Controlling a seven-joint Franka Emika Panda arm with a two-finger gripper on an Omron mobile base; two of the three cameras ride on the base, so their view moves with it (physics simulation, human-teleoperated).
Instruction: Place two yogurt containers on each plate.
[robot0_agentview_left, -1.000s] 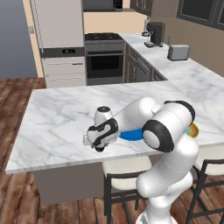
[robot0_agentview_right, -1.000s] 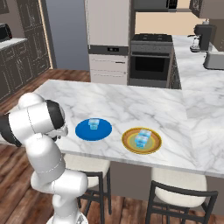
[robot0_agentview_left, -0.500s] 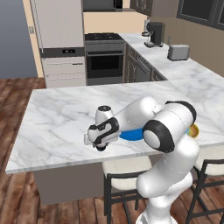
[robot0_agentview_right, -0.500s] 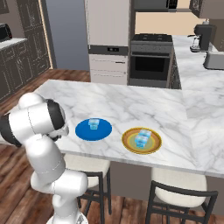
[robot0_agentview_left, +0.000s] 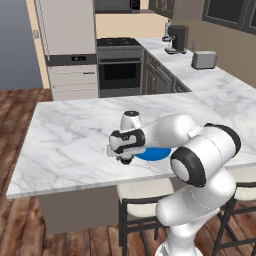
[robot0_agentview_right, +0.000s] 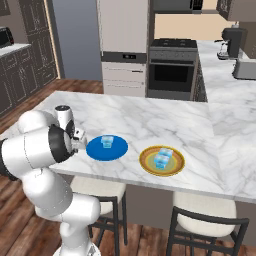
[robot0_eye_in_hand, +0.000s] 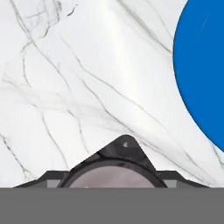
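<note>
My gripper (robot0_agentview_left: 123, 157) hangs low over the marble island, just left of the bright blue plate (robot0_agentview_left: 156, 153). In the hand view a squat dark yogurt container with a pale top (robot0_eye_in_hand: 116, 171) sits right between the jaws, which look shut on it, and the blue plate (robot0_eye_in_hand: 202, 74) lies to its right. A single pale blue yogurt cup (robot0_agentview_right: 106, 142) stands on the blue plate (robot0_agentview_right: 95, 150). Two pale blue cups (robot0_agentview_right: 162, 158) rest on the yellow-rimmed plate (robot0_agentview_right: 148, 167). My forearm covers part of the blue plate in the left base view.
The island's front edge (robot0_agentview_left: 75, 180) runs close below the gripper, with stools (robot0_agentview_right: 205, 220) tucked under it. A toaster (robot0_agentview_left: 204, 60) and a coffee machine (robot0_agentview_left: 176, 39) stand on the far side counter. Open marble (robot0_agentview_left: 70, 130) stretches left of the gripper.
The hand has crept slightly right toward the blue plate. The plates and the cups on them have not moved.
</note>
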